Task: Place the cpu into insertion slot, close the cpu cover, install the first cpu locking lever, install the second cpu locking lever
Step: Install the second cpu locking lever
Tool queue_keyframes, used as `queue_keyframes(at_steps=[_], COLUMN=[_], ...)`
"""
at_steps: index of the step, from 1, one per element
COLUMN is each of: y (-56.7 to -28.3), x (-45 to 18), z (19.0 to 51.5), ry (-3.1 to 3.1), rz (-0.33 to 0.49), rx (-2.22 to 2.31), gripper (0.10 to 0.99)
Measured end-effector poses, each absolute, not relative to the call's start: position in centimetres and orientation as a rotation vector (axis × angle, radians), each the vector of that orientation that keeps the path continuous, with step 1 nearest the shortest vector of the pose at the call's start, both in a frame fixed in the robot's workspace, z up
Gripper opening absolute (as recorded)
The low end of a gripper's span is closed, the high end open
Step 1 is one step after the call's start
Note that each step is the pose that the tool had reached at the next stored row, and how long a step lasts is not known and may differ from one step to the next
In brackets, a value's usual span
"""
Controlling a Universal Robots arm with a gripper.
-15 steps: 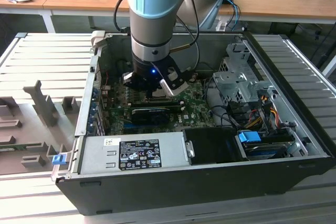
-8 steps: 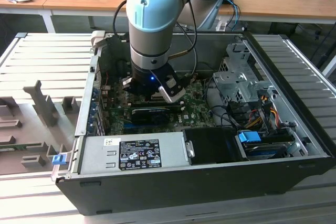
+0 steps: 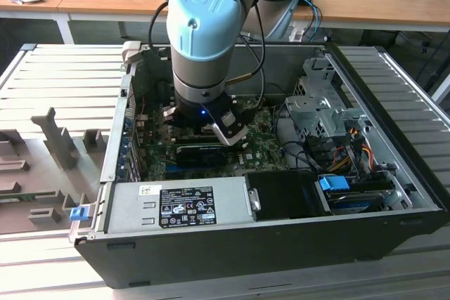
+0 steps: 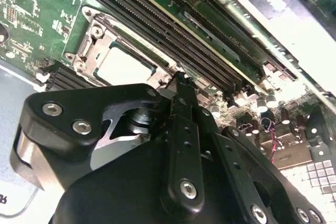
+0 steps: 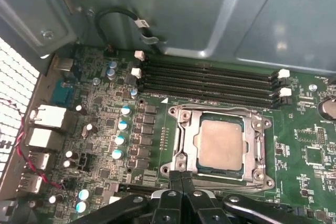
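Note:
The cpu (image 5: 221, 144), a pale silver-beige square, lies flat in the insertion slot (image 5: 220, 117) on the green board. The cpu cover (image 5: 181, 129), a silvery frame, lies down around the chip, which shows through its window. My gripper (image 5: 181, 177) hovers just off the slot's edge, beside the frame's corner. Its two black fingertips are pressed together with nothing between them. In the second wrist view the gripper (image 4: 180, 82) points at the board close beside the cpu (image 4: 123, 66). In the exterior view the arm's wrist (image 3: 204, 96) hangs low inside the open computer case (image 3: 394, 173).
Long black memory slots (image 5: 210, 80) run along the slot's far side. Upright capacitors (image 5: 121, 124) stand beside it. A black card (image 3: 204, 154), a power supply (image 3: 176, 205), a drive cage (image 3: 316, 103) and loose cables (image 3: 337, 152) crowd the case.

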State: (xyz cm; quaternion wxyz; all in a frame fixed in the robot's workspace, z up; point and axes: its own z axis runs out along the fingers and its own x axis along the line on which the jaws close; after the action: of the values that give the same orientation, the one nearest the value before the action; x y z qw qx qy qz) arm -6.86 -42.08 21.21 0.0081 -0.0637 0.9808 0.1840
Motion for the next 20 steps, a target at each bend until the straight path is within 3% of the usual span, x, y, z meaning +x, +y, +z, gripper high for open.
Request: queue_keyframes(at_steps=[20], y=[-42.0], x=[-7.5], z=[19.0], ry=[3.05], rz=[0.638], rx=[-0.199], gripper=[0.106])
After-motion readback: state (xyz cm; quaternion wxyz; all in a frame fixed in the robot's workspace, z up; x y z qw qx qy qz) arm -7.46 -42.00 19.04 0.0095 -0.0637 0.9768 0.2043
